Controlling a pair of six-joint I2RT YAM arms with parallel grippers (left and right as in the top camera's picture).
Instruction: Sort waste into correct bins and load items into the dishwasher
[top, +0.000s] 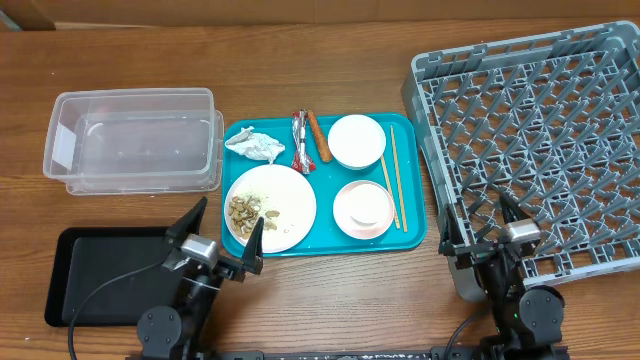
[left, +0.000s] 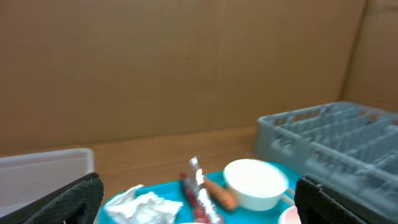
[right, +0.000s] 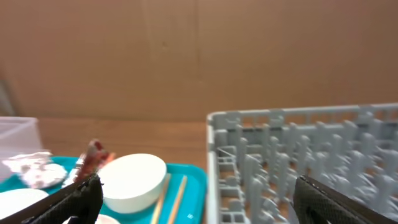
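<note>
On the teal tray lie a crumpled white napkin, a red-and-white wrapper, an orange sausage stick, a white bowl, a pale-pink bowl, wooden chopsticks and a white plate with brownish food scraps. The clear tub is at the left, the black tray at the front left, the grey dish rack at the right. My left gripper is open near the plate's front. My right gripper is open at the rack's front edge.
A brown cardboard wall runs along the back of the wooden table. The napkin, wrapper and white bowl show in the left wrist view. The rack and chopsticks show in the right wrist view.
</note>
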